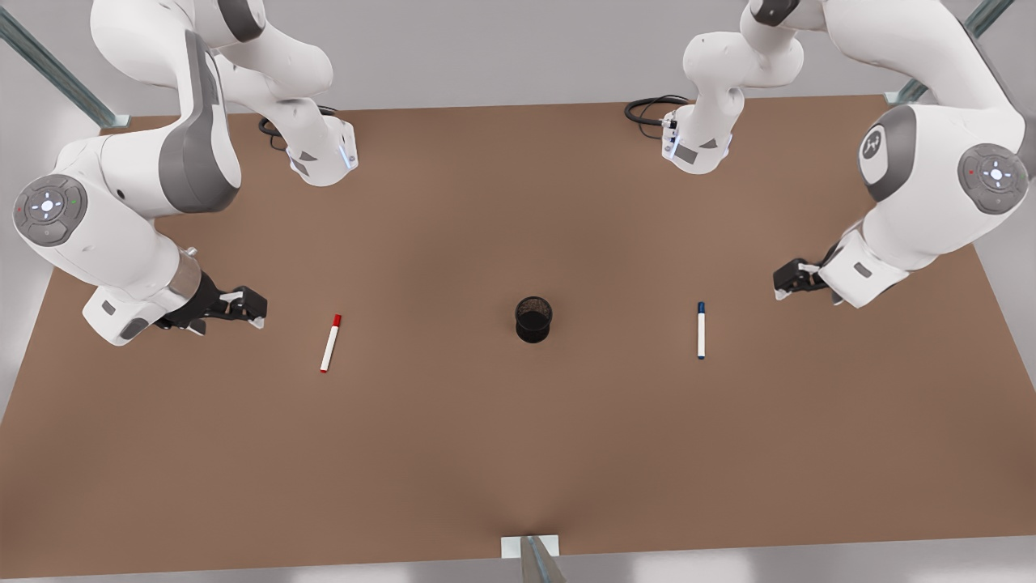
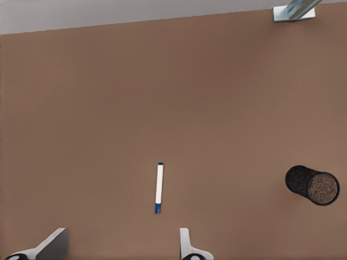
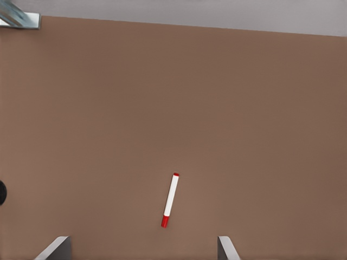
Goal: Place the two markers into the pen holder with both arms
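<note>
The red-capped marker (image 1: 330, 343) (image 3: 170, 200) lies flat on the brown table at the front view's left. The blue-capped marker (image 1: 701, 330) (image 2: 159, 187) lies flat at the front view's right. Between them stands the black mesh pen holder (image 1: 533, 318) (image 2: 312, 185), upright. My right gripper (image 1: 243, 308) (image 3: 141, 252) hovers open beside the red marker, a short way off. My left gripper (image 1: 797, 279) (image 2: 120, 249) hovers open near the blue marker, apart from it. Neither holds anything.
The brown table (image 1: 518, 453) stretches wide in front of the markers. Black cables (image 1: 651, 109) lie by the arm bases at the back. A metal frame post (image 1: 530, 555) stands at the table's near edge.
</note>
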`<state>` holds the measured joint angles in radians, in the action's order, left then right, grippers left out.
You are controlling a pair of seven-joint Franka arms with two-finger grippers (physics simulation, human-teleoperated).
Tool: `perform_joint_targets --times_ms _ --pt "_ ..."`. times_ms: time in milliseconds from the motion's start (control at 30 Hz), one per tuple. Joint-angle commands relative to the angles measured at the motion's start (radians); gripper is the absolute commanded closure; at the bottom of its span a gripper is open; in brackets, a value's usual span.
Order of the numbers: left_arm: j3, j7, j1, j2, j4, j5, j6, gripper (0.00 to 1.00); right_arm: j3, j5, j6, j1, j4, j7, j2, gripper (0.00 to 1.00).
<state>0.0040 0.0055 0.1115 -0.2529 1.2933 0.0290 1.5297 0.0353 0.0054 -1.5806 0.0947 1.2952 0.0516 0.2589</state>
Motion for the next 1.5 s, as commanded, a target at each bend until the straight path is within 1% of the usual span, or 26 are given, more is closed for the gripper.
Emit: perform_joint_targets --times_ms 0,100,133,167,233,300,400,433,500,633,733,800,933,967,1000,1033,1067,1133,1167,1200,1233,1300,1400,1467 --pt "-0.001 0.059 0.000 -0.005 0.000 -0.015 0.020 0.00 0.000 0.001 -0.004 0.000 -0.001 0.036 -0.001 0.00" --pt "-0.001 -0.010 0.043 -0.083 -0.006 -0.017 0.026 0.00 0.000 0.001 -0.004 -0.001 -0.001 0.036 -0.001 0.00" --pt "-0.002 -0.036 0.051 -0.107 -0.006 -0.006 0.059 0.00 0.000 -0.001 -0.004 -0.001 -0.001 0.036 -0.001 0.00" --pt "-0.002 -0.128 0.074 -0.172 0.049 0.009 0.189 0.00 0.000 -0.005 -0.006 -0.001 -0.004 0.034 0.011 0.00" --pt "-0.001 -0.153 0.080 -0.178 0.245 0.026 0.435 0.00 0.000 -0.007 -0.047 -0.006 -0.004 0.042 0.046 0.00" --pt "0.001 -0.151 0.076 -0.183 0.330 0.026 0.521 0.00 -0.002 -0.009 -0.134 -0.004 0.001 0.048 0.117 0.00" --pt "0.001 -0.151 0.071 -0.200 0.491 0.026 0.745 0.00 -0.002 -0.009 -0.214 -0.012 0.015 0.053 0.218 0.00" --pt "0.001 -0.151 0.065 -0.218 0.520 0.026 0.784 0.00 0.003 -0.007 -0.286 -0.006 0.093 0.093 0.221 0.00" --pt "0.001 -0.145 0.065 -0.230 0.569 0.026 0.822 0.00 0.014 -0.007 -0.394 0.004 0.217 0.191 0.218 0.00" --pt "0.001 -0.110 0.023 -0.293 0.586 0.025 0.897 0.00 0.025 -0.009 -0.395 0.004 0.361 0.395 0.189 0.00" --pt "0.002 -0.091 0.022 -0.313 0.597 0.026 0.895 0.00 0.026 -0.007 -0.424 -0.016 0.438 0.398 0.183 0.00" --pt "0.002 -0.085 0.027 -0.315 0.610 0.025 0.897 0.00 0.026 -0.004 -0.556 -0.038 0.496 0.441 0.198 0.00" --pt "0.002 -0.082 0.033 -0.310 0.647 0.023 0.897 0.02 0.026 0.031 -0.673 -0.053 0.512 0.468 0.278 0.00" --pt "0.002 -0.082 0.033 -0.310 0.652 0.023 0.897 0.05 0.026 0.031 -0.756 -0.056 0.550 0.468 0.283 0.00" --pt "0.001 -0.082 0.034 -0.310 0.653 0.022 0.897 0.10 0.028 0.031 -0.791 -0.055 0.573 0.468 0.287 0.00" --pt "0.001 -0.082 0.033 -0.310 0.653 0.022 0.897 0.21 0.028 0.031 -0.802 -0.055 0.581 0.468 0.289 0.00" --pt "0.001 -0.079 0.034 -0.312 0.653 0.022 0.897 0.30 0.028 0.034 -0.818 -0.058 0.582 0.468 0.298 0.02" --pt "0.001 -0.070 0.034 -0.315 0.653 0.020 0.897 0.41 0.028 0.038 -0.837 -0.062 0.579 0.467 0.319 0.05" --pt "0.001 -0.065 0.034 -0.316 0.653 0.019 0.897 0.44 0.028 0.038 -0.852 -0.064 0.579 0.465 0.329 0.13" --pt "0.001 -0.062 0.036 -0.319 0.652 0.019 0.897 0.44 0.026 0.038 -0.854 -0.064 0.578 0.456 0.333 0.18" --pt "0.001 -0.062 0.036 -0.321 0.650 0.019 0.897 0.45 0.028 0.038 -0.854 -0.064 0.578 0.455 0.335 0.19" --pt "-0.001 -0.062 0.037 -0.327 0.649 0.019 0.903 0.47 0.026 0.033 -0.846 -0.064 0.578 0.452 0.335 0.30" --pt "-0.001 -0.062 0.040 -0.330 0.649 0.019 0.909 0.49 0.026 0.030 -0.845 -0.064 0.581 0.433 0.335 0.37" --pt "-0.001 -0.062 0.040 -0.330 0.649 0.019 0.909 0.58 0.026 0.027 -0.845 -0.062 0.593 0.413 0.333 0.37"
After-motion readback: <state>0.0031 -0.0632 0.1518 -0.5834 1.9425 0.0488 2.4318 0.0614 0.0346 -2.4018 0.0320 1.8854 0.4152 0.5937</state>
